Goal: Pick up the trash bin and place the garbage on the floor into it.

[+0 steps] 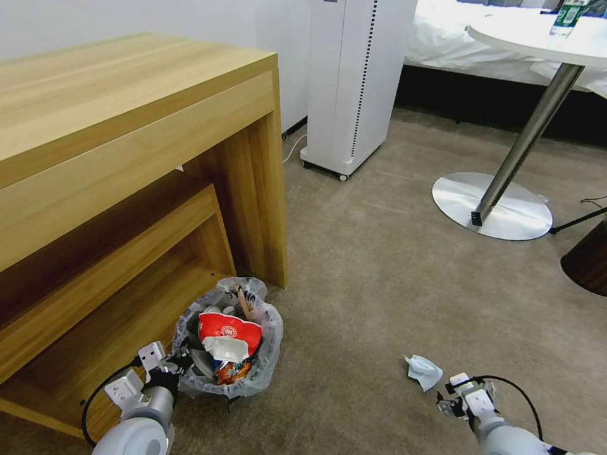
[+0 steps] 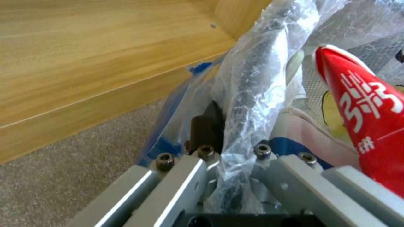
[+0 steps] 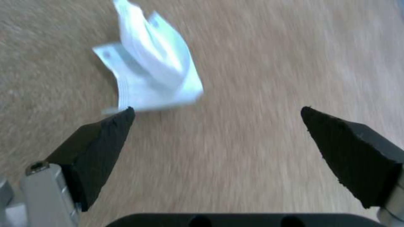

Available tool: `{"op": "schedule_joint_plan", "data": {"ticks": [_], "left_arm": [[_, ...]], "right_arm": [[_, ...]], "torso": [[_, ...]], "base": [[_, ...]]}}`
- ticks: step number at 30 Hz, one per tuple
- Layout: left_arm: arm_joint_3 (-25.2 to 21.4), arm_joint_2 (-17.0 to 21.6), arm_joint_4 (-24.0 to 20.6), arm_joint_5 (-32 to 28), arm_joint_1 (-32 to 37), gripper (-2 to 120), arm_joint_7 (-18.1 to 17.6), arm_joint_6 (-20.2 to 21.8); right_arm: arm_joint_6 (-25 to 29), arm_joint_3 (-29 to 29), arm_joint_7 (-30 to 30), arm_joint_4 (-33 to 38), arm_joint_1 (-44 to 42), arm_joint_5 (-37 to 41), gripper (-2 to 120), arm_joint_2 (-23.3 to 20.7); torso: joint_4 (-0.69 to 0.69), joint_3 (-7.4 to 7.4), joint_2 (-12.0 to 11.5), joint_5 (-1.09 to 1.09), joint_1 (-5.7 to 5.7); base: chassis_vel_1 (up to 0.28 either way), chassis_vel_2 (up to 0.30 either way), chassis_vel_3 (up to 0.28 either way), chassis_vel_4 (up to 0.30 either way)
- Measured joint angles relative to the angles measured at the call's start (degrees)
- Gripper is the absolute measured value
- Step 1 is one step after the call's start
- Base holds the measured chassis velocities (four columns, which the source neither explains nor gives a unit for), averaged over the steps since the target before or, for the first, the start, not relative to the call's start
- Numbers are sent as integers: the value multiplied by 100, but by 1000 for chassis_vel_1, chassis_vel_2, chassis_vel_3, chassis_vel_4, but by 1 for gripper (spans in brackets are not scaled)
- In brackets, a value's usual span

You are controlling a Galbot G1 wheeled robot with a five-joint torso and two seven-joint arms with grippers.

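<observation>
The trash bin (image 1: pixel 273 330), dark and lined with a crinkly clear bag, stands on the beige floor (image 1: pixel 379 284) at the foot of the desk. It holds garbage: a red-and-white package (image 1: pixel 229 328) and a wooden stick (image 1: pixel 243 303). My left gripper (image 1: pixel 180 370) is shut on the bin's near rim, pinching rim and bag (image 2: pixel 248 88) between its jaws (image 2: pixel 227 132). A crumpled pale-blue face mask lies on the carpet to the right. My right gripper (image 1: pixel 446 395) hovers open just short of it, and the mask (image 3: pixel 151 75) lies beyond its left fingertip (image 3: pixel 216 110).
A wooden desk (image 1: pixel 139 158) with a low shelf stands on the left, right behind the bin. Farther back are a white wheeled appliance (image 1: pixel 354 82) and a round table's metal base (image 1: pixel 493 205). A dark object (image 1: pixel 588 259) and a cable sit at the right edge.
</observation>
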Motion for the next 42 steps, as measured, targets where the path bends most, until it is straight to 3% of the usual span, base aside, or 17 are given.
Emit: {"op": "schedule_joint_plan", "data": {"ticks": [5, 14, 21, 42], "left_arm": [[-2, -3, 2, 2, 28, 0, 2, -14], [-5, -59, -13, 31, 66, 0, 3, -17], [32, -103, -1, 68, 39, 0, 6, -18], [66, -99, 65, 123, 66, 0, 43, -40]], "right_arm": [[626, -232, -425, -380, 236, -349, 100, 110], [801, -428, -405, -436, 260, -314, 100, 313], [934, -219, -429, -608, 64, -412, 100, 319], [1334, -163, -633, -1572, 252, -565, 98, 942]], "torso": [[0, 0, 0, 0, 0], [0, 0, 0, -2, 0], [0, 0, 0, -1, 0], [0, 0, 0, -2, 0]], "base": [[0, 0, 0, 0], [0, 0, 0, 0], [0, 0, 0, 0], [0, 0, 0, 0]]}}
